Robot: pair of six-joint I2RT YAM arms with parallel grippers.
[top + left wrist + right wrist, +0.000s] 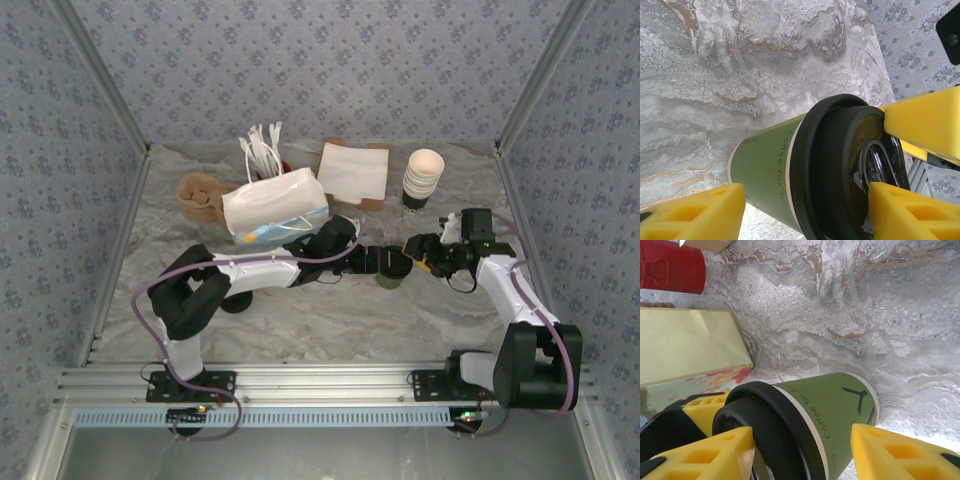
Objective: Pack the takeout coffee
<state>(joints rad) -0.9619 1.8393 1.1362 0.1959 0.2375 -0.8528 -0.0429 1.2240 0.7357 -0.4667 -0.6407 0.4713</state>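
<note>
The takeout coffee (pixel 393 270), an olive-green paper cup with a black lid, stands on the marble table between both arms. My left gripper (pixel 374 262) reaches it from the left. In the left wrist view its yellow fingers (pixel 690 212) straddle the cup (pixel 765 170), a strip of table shows beside one finger, and the gripper (pixel 805 202) is open. My right gripper (pixel 418 250) comes from the right and is part open at the coffee (pixel 840 405). One of its fingers (pixel 705 452) presses the lid, and the other is near the cup's side.
A white paper bag (pixel 275 205) lies behind the left arm, beside a brown bundle (pixel 200 195) and white utensils (pixel 262 150). Napkins (pixel 352 172) and a stack of unlidded cups (pixel 422 178) sit at the back. A red can (pixel 670 265) stands beyond the bag.
</note>
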